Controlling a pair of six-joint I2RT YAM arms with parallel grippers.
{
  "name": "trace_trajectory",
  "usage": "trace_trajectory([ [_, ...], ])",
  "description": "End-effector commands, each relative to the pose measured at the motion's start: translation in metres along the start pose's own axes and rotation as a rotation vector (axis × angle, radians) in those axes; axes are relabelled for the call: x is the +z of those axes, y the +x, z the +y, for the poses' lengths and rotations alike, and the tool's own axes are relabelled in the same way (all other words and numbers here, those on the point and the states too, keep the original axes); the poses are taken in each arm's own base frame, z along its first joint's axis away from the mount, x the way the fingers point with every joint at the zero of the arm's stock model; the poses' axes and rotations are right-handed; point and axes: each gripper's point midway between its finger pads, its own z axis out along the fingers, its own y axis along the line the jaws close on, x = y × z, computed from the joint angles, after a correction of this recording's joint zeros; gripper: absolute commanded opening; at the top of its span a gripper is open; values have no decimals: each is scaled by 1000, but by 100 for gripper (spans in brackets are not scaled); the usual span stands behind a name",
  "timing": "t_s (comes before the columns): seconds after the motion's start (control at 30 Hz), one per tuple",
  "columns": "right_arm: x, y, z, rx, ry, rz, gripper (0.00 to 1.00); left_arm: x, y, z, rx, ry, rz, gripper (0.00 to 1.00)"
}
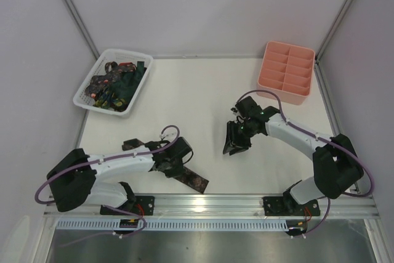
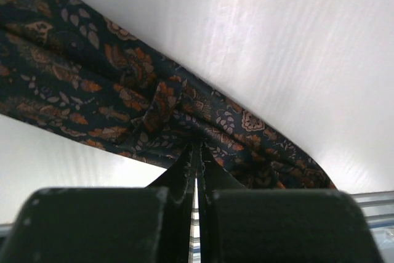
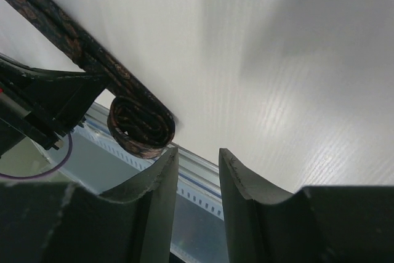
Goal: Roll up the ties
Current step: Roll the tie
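Observation:
A dark navy tie with a fine reddish pattern lies near the table's front edge. My left gripper is shut on its middle, and the left wrist view shows the fabric pinched and puckered at the fingertips. In the right wrist view the tie's end is wound into a small roll beside the front rail. My right gripper is open and empty and hovers to the right of the tie, with its fingers apart. More dark ties lie heaped in the basket.
A white lattice basket stands at the back left. A pink tray with compartments stands at the back right. A metal rail runs along the front edge, and grey walls close in both sides.

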Motion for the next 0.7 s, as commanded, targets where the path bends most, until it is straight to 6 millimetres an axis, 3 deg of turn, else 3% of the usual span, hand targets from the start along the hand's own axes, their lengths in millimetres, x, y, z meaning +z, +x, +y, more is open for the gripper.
trace_trajectory([
  [0.0, -12, -10, 0, 44, -25, -75, 38, 6, -5, -25, 39, 67, 34, 0],
  [0.23, -15, -10, -16, 78, -12, -84, 38, 27, -11, -40, 17, 79, 84, 0],
  [0.43, -35, -29, -45, 179, 22, -169, 38, 40, -35, -46, -36, 64, 65, 1],
  [0.67, -44, -46, -47, 166, -70, -162, 39, 53, -63, -47, -203, 38, 55, 0],
])
